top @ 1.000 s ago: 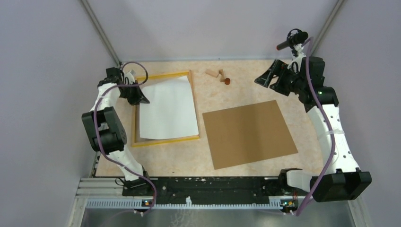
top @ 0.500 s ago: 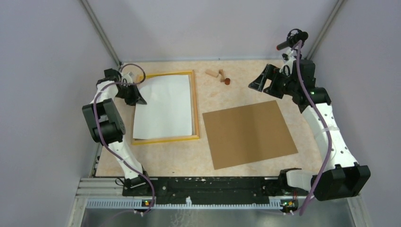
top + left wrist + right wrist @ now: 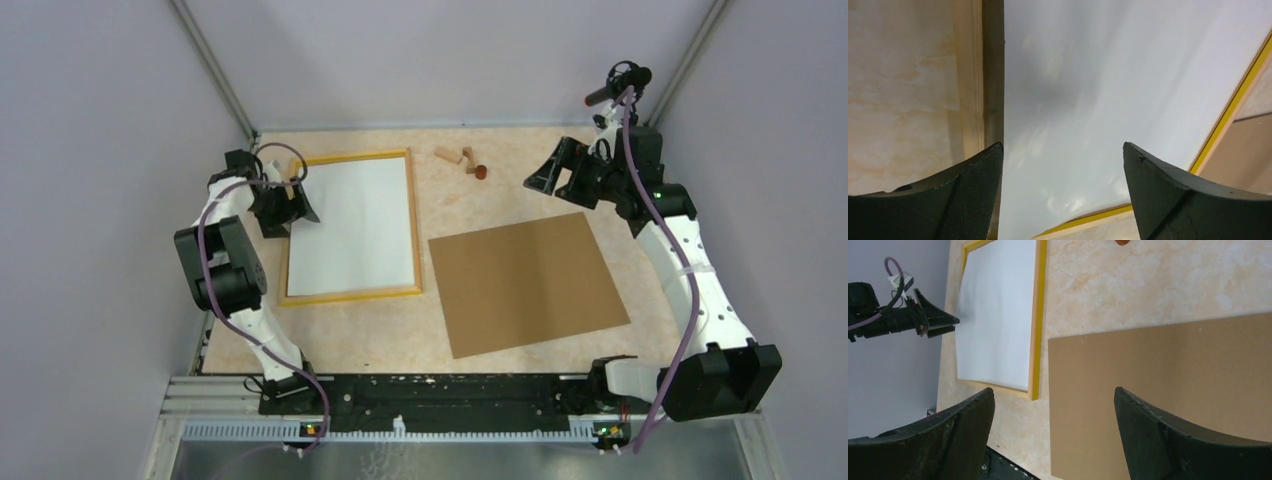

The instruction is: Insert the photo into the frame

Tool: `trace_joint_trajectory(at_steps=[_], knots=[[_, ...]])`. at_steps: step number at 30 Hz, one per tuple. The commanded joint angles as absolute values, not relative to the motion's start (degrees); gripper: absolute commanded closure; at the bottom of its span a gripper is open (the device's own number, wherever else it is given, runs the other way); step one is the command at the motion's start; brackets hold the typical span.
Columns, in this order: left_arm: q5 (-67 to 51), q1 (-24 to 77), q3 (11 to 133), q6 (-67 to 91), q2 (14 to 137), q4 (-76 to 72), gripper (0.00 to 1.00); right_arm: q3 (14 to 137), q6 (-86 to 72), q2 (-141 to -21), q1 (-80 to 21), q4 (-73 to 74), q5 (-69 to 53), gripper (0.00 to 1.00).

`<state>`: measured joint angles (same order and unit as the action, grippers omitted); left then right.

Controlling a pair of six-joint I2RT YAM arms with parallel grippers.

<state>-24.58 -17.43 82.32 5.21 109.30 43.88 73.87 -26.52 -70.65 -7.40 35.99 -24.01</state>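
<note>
- Big change in the last second: the photo (image 3: 355, 220) was sitting crooked with its near-left corner hanging over the left rail of the frame (image 3: 414, 220). Now it's squared up and looks to be inside all four rails.
- The frame itself has straightened out too. It's in the far-left part of the table (image 3: 380, 330), close to the left edge.
- Only the photo's plain white side is showing, so I can't see the print at all.
- Left gripper (image 3: 305, 208) is at the frame's left rail near the far-left corner. Its fingers (image 3: 973, 190) are spread wide, pinching nothing, with one over the rail and the other over the photo.
- Right gripper (image 3: 547, 170) hovers near the far-right corner, its fingers (image 3: 948, 435) spread as well and holding nothing.
- The brown board (image 3: 525, 280) lies untouched in the middle-right.
- My guess is the photo part is basically done. Can't tell if it's lying fully flat along the left rail, though.
</note>
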Motion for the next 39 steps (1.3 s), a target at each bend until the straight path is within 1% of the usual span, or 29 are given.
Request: trace_joint_trajectory(at_steps=[1, 3, 5, 8, 9, 10, 11, 12, 13, 14, 16, 17, 18, 19, 20, 21, 22, 24, 26, 28, 30, 33, 35, 39], knots=[[-15.8, -15.8, 80.7, 7.9, 102.8, 40.7, 0.08, 74.1, -25.6, -71.0, -8.1, 34.8, -23.7, 0.13], [-12.2, -13.9, 80.4, 8.3, 102.5, 40.4, 0.07, 74.0, -25.5, -71.0, -8.1, 34.9, -23.5, 0.13], [-3.0, -11.1, 80.9, 10.7, 102.4, 41.3, 0.07, 73.7, -25.4, -71.1, -8.1, 35.1, -23.0, 0.13], [25.3, -2.2, 83.1, 17.4, 101.0, 45.1, 0.08, 73.2, -24.8, -71.0, -8.3, 36.0, -20.7, 0.13], [33.3, 1.9, 83.0, 19.0, 99.7, 45.3, 0.05, 73.1, -24.2, -71.0, -8.6, 36.7, -18.9, 0.13], [36.8, 5.7, 82.2, 18.3, 97.9, 43.9, 0.04, 72.9, -23.4, -71.1, -9.0, 37.6, -16.7, 0.13], [36.2, 9.1, 81.1, 16.6, 95.7, 41.4, 0.04, 72.6, -22.5, -71.1, -9.5, 38.5, -14.6, 0.13], [31.6, 11.4, 80.1, 14.7, 93.6, 39.2, 0.03, 72.1, -21.8, -71.3, -9.8, 39.9, -13.0, 0.13], [20.8, 12.4, 79.0, 13.5, 90.7, 36.6, 0.03, 71.2, -21.2, -71.5, -10.0, 40.4, -12.0, 0.13], [2.5, 12.6, 76.9, 13.3, 88.6, 33.1, 0.03, 70.1, -21.1, -71.6, -10.1, 41.2, -11.2, 0.13], [-20.2, 13.4, 70.2, 17.5, 85.0, 21.8, 0.03, 66.8, -21.2, -71.5, -10.1, 41.3, -10.1, 0.13], [-27.7, 14.6, 66.2, 21.4, 83.8, 13.5, 0.03, 65.1, -21.5, -71.3, -10.1, 41.2, -9.8, 0.12], [-32.1, 16.4, 62.4, 26.1, 83.5, 4.9, 0.02, 63.3, -22.2, -71.2, -10.1, 41.3, -9.6, 0.12], [-34.1, 19.1, 60.5, 29.3, 84.4, -2.2, 0.01, 61.6, -23.8, -71.0, -10.1, 41.3, -9.4, 0.11], [-34.1, 22.0, 61.0, 30.3, 86.2, -5.8, 0.01, 59.5, -25.3, -70.4, -10.1, 41.1, -9.2, 0.1], [-32.7, 25.2, 63.5, 29.6, 89.2, -5.1, 0.01, 57.5, -27.4, -69.7, -10.0, 40.7, -9.1, 0.09], [-30.1, 28.3, 67.3, 27.8, 92.5, -1.9, 0.01, 55.1, -30.4, -68.6, -10.0, 40.4, -8.6, 0.08], [-25.1, 33.9, 75.6, 23.5, 99.7, 4.1, 0.01, 50.9, -38.2, -66.9, -9.8, 41.8, -3.8, 0.06], [-21.2, 37.1, 82.4, 19.9, 106.4, 7.0, 0.02, 48.4, -44.3, -66.0, -9.0, 47.3, 0.9, 0.06], [-18.0, 39.3, 89.3, 16.9, 112.5, 10.4, 0.03, 46.2, -50.8, -64.2, -8.4, 53.0, 8.1, 0.05], [-16.5, 41.0, 94.8, 14.6, 117.2, 11.2, 0.03, 43.1, -56.4, -60.4, -7.6, 56.3, 11.4, 0.05], [-12.6, 43.2, 99.7, 10.4, 123.6, 11.6, 0.02, 35.9, -62.1, -53.8, -2.9, 57.3, 9.0, 0.04], [-12.3, 43.5, 103.5, 10.2, 127.3, 13.4, 0.02, 32.8, -64.3, -50.7, -0.5, 57.5, 6.6, 0.03], [-10.1, 44.0, 105.6, 9.1, 130.8, 13.6, 0.02, 29.7, -66.1, -48.2, -0.2, 56.2, 6.4, 0.03]])
